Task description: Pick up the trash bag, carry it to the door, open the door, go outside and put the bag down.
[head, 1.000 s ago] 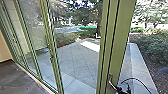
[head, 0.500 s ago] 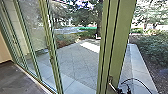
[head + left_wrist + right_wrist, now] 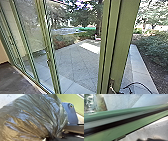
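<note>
The thin plastic could snag and tear if the full, dark translucent trash bag (image 3: 31, 116) rubs along the tall green door frame (image 3: 125, 32) as the robot passes. Its weight could also draw the gathered neck out of the left tool (image 3: 50, 138), since slick film gives little purchase. At the small metal door handle (image 3: 112, 84), the right tool (image 3: 121, 91) is near enough to slide off or knock it if the arm comes in askew, and the looping black cable (image 3: 141, 83) might catch there. I cannot tell whether that tool is released or clenched.

The bag bulges out from the left tool, its pleats converging there, so I judge that tool to be grasping the neck. The paved yard (image 3: 75, 60) lies beyond the frame.
</note>
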Available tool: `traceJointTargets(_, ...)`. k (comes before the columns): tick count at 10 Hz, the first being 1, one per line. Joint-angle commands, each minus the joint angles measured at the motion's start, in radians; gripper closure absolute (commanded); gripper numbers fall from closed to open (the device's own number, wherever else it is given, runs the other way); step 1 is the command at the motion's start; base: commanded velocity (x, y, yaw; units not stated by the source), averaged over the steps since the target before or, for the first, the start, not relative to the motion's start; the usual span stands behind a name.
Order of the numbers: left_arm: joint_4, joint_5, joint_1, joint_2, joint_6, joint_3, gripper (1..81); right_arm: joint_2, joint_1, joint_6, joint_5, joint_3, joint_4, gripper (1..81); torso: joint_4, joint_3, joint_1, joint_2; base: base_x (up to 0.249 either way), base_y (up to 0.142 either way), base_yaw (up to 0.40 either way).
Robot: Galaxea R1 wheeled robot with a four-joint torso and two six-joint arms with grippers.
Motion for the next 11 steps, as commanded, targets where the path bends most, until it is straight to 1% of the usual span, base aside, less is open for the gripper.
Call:
traceJointTargets(1,-0.002,0.065,-0.03,-0.01,0.003,0.003,81.1,0.043,0.091,0.054,-0.248,-0.081,0.083,1.0,0.0,0.0,0.0,0.0,0.0,0.0,0.0)
traceJointTargets(4,-0.002,0.065,-0.024,-0.016,0.003,0.001,81.1,0.017,0.135,0.054,-0.247,-0.098,0.078,1.0,0.0,0.0,0.0,-0.001,0.0,0.0,0.0)
traceJointTargets(6,-0.002,0.065,-0.021,-0.019,0.003,0.003,81.1,-0.011,0.194,0.054,-0.247,-0.096,0.075,1.0,0.0,0.0,0.0,-0.001,0.0,0.0,0.0)
traceJointTargets(8,-0.004,0.065,-0.01,-0.021,0.003,0.003,81.1,-0.001,0.241,0.051,-0.252,-0.104,0.069,1.0,0.0,0.0,0.0,-0.001,0.0,0.0,0.0)
traceJointTargets(11,-0.005,0.065,-0.004,-0.022,0.003,0.003,81.1,0.003,0.277,0.045,-0.258,-0.118,0.043,1.0,0.0,0.0,0.0,-0.001,0.0,0.0,0.0)
